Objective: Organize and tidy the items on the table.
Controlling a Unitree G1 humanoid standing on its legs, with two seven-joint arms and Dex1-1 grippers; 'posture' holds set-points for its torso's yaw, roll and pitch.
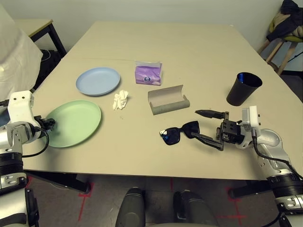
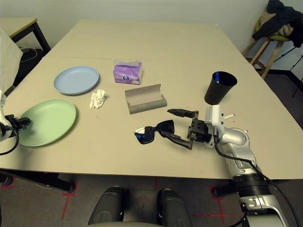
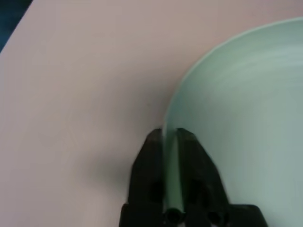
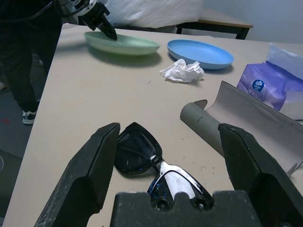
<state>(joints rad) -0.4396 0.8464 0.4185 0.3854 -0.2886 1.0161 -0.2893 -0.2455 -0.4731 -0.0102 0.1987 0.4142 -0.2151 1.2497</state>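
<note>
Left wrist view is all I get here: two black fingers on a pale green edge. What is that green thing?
Observer: A pale-green plate near the table's left edge; the left gripper is shut on its rim.
Operator: Anything else nearby?
Observer: A light-blue plate lies just beyond it, apart from it, with a crumpled tissue beside it.
Operator: And the other arm?
Observer: The right gripper hangs open beside black sunglasses, without gripping them.
Operator: Where would those go?
Observer: Probably in the grey case lying open just behind them.
</note>
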